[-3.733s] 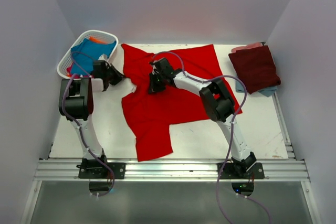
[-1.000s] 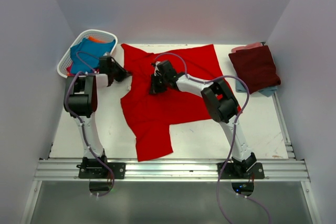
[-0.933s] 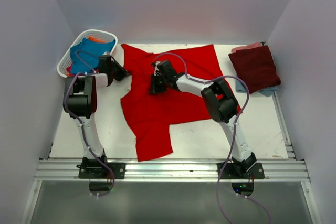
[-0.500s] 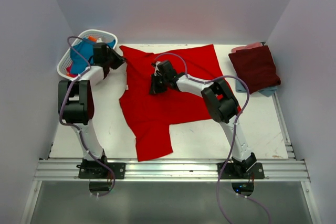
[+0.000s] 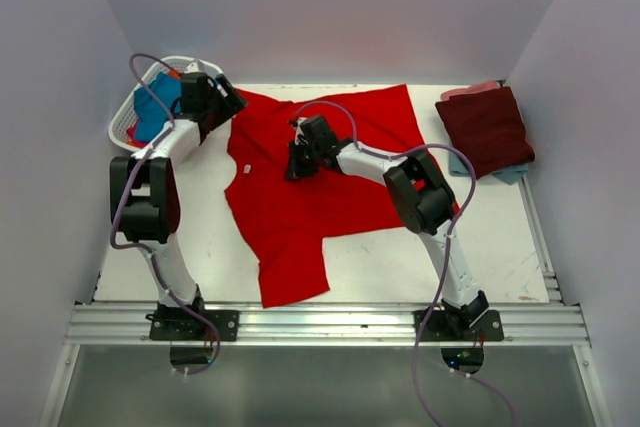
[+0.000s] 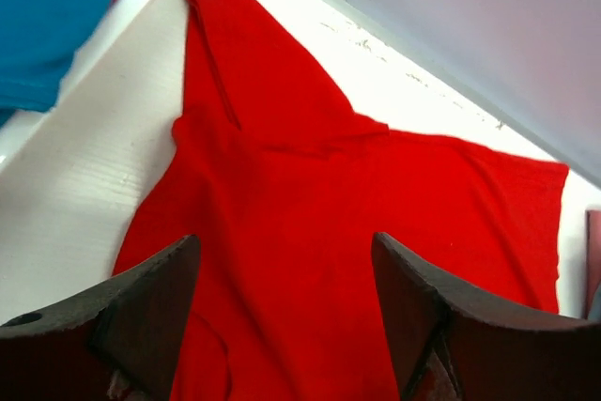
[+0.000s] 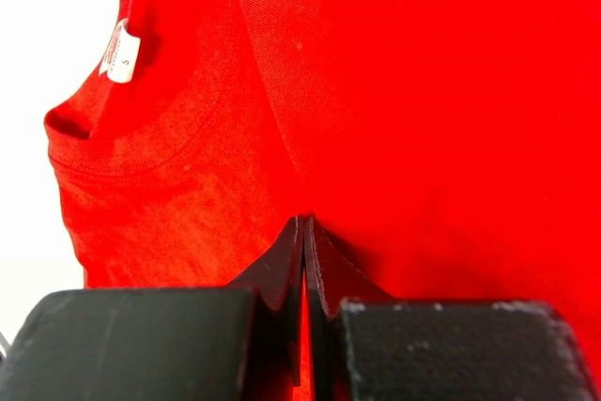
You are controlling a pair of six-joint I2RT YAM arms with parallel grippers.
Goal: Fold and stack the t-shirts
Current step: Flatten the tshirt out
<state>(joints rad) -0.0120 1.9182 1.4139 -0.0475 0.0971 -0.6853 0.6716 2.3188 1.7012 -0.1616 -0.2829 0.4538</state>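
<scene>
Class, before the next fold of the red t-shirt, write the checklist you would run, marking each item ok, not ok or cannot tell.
1. Left end effector open and empty: ok.
2. Right end effector shut, tips on red t-shirt: ok.
3. Right one truly pinching cloth: cannot tell.
4. Cloth smooth: not ok, a crease runs to those tips.
5. Left one above the far sleeve: ok.

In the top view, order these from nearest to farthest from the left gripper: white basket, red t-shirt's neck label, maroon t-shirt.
From the left gripper:
1. white basket, directly to its left
2. neck label of the red t-shirt, toward the bases
3. maroon t-shirt, far right
</scene>
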